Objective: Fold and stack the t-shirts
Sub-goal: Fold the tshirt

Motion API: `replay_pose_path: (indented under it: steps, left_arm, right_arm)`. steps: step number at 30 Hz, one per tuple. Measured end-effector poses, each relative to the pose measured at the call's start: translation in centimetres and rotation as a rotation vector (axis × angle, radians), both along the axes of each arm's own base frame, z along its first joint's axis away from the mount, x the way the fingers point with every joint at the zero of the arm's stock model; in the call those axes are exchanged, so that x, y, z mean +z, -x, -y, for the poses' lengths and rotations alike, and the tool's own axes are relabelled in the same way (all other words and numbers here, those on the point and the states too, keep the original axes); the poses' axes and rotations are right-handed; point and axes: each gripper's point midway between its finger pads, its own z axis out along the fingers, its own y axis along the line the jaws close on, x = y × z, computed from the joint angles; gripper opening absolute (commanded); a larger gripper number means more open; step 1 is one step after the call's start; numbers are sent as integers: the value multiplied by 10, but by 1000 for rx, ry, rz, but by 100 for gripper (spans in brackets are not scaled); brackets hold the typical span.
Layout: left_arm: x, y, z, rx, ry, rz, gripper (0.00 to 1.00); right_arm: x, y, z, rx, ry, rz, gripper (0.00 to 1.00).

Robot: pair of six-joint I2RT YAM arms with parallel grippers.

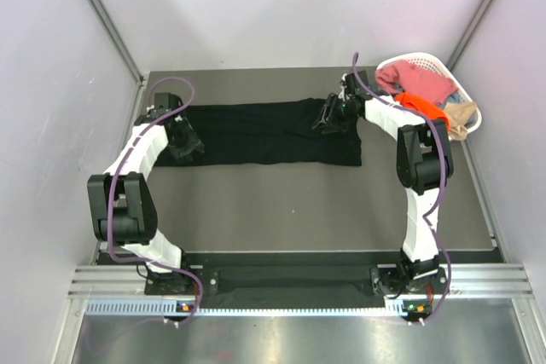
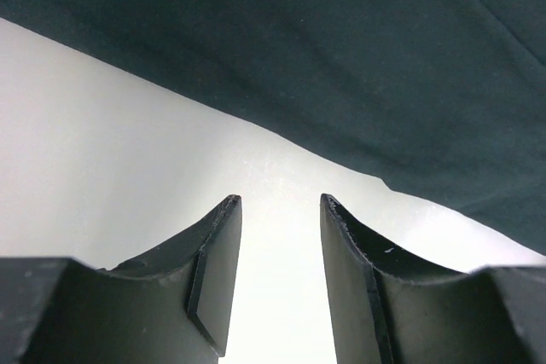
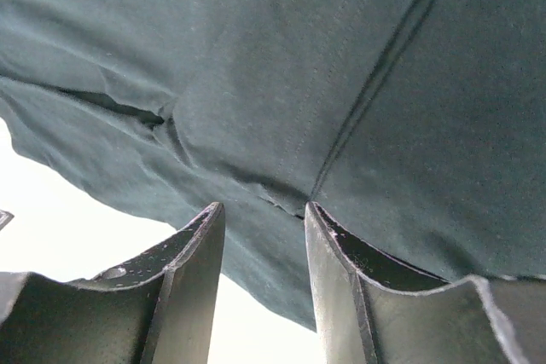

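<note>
- My left gripper (image 2: 280, 202) is partly open: its two fingers stand apart with only bare table (image 1: 299, 202) showing in the gap.
- It sits low at the left end of the black t-shirt (image 1: 264, 134), whose edge lies just ahead of the fingertips in the left wrist view.
- The black t-shirt lies flat as a long band across the far middle of the table.
- My right gripper (image 1: 328, 117) is down on the shirt's far right part, jaws parted, tips at a seam. I see no cloth pinched between them.
- The white slatted basket (image 1: 418, 59) stands at the far right corner, holding a pink shirt (image 1: 414, 81), an orange shirt (image 1: 424, 108) and a beige shirt (image 1: 461, 117).
</note>
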Motion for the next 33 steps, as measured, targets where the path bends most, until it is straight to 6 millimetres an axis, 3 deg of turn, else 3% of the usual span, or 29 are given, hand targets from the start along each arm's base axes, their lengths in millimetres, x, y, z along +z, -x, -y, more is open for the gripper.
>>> replay_pose_path:
  steps: [16, 22, 26, 29, 33]
  left_arm:
    - [3, 0, 0, -1, -1, 7, 47]
    - [2, 0, 0, -1, -1, 2, 47]
    - [0, 1, 0, -2, -1, -5, 47]
    - [0, 1, 0, -5, -3, -5, 47]
    - [1, 0, -1, -13, -8, -2, 47]
  right_arm:
    - [-35, 2, -1, -7, 1, -60, 40]
    - [-36, -6, -5, -4, -9, -52, 25]
    - [-37, -13, -6, -6, -10, -45, 7]
    - [-34, -20, -9, -9, -16, -34, 1]
    - [-26, -28, -11, -14, -27, -12, 0]
